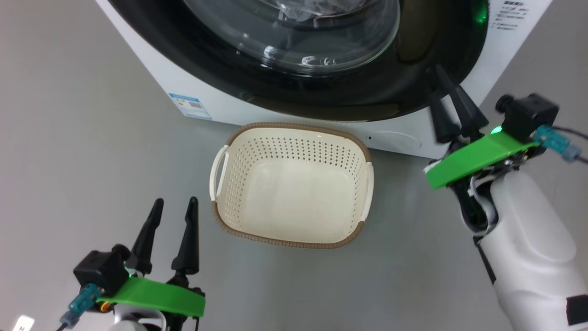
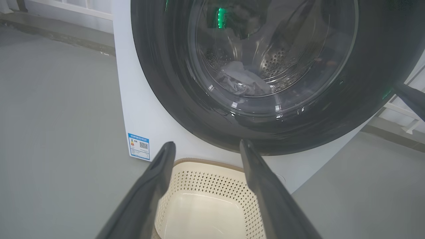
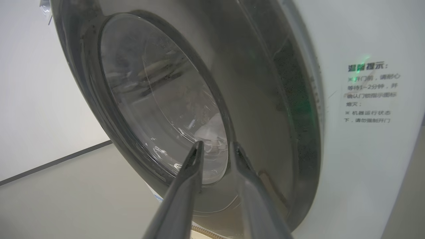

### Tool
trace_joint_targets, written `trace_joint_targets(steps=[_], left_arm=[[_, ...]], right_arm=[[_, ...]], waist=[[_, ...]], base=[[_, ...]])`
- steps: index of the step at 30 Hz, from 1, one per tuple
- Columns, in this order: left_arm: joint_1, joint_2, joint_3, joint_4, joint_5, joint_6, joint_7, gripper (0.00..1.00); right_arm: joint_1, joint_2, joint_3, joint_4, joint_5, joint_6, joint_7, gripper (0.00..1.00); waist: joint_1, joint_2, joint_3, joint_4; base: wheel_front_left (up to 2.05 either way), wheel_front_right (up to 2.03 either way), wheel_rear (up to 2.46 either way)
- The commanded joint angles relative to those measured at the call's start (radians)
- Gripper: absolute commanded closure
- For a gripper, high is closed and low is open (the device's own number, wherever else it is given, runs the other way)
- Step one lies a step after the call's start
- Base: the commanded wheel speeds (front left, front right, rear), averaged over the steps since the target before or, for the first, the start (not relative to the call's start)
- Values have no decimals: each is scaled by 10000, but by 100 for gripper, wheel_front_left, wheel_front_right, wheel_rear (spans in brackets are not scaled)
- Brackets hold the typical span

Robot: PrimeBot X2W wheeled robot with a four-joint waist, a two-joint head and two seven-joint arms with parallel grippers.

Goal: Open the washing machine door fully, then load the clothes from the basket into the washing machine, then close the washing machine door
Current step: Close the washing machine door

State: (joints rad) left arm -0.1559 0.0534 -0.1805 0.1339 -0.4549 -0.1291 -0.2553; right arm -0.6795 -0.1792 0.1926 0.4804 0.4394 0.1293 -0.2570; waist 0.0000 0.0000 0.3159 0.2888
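Note:
The washing machine (image 1: pixel 151 69) stands white at the top of the head view. Its door (image 1: pixel 321 99), black-rimmed with a clear glass bowl, lies against the machine's front. Through the glass, pale clothes (image 2: pixel 242 81) rest in the steel drum, and they show too as clothes (image 3: pixel 212 127) in the left wrist view. The cream basket (image 1: pixel 294 133) sits on the floor below the door with nothing in it. My right gripper (image 1: pixel 435 80) is at the door's lower right rim, fingers slightly apart around nothing. My left gripper (image 1: pixel 176 201) stands open to the left of the basket.
Grey floor lies all around the basket. A blue label (image 1: pixel 189 105) and a round white cap (image 1: pixel 395 140) sit low on the machine's front. A printed notice (image 3: pixel 370 93) is stuck to the right of the door. A green light (image 1: pixel 480 16) glows on the rim.

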Motion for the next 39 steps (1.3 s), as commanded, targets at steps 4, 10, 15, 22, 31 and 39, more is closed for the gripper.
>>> trace_joint_targets(steps=[4, 10, 15, 22, 31, 39], left_arm=[[234, 359, 488, -76, 28, -16, -65, 0], [402, 593, 651, 42, 95, -16, -65, 0], [515, 771, 775, 158, 122, -16, -65, 0], [716, 957, 956, 268, 127, -16, -65, 0], [977, 1105, 1245, 427, 235, -16, -65, 0], [1033, 1151, 1416, 579, 402, -16, -65, 0]], right_arm=[[643, 229, 398, -329, -27, 14, -48, 0], [1363, 202, 569, -379, -19, 14, -48, 0], [1875, 138, 464, -477, -17, 14, -48, 0], [2681, 45, 295, -657, -48, 14, -48, 0], [3461, -33, 62, -742, -67, 14, -48, 0], [3944, -139, -201, -799, -116, 14, -48, 0]], waist=[[0, 0, -377, -325], [0, 0, -740, -687], [0, 0, -999, -1002], [0, 0, -1377, -1457], [0, 0, -1668, -1989], [0, 0, -1747, -2276]], base=[[0, 0, 0], [0, 0, 0], [0, 0, 0], [0, 0, 0], [0, 0, 0], [0, 0, 0]])
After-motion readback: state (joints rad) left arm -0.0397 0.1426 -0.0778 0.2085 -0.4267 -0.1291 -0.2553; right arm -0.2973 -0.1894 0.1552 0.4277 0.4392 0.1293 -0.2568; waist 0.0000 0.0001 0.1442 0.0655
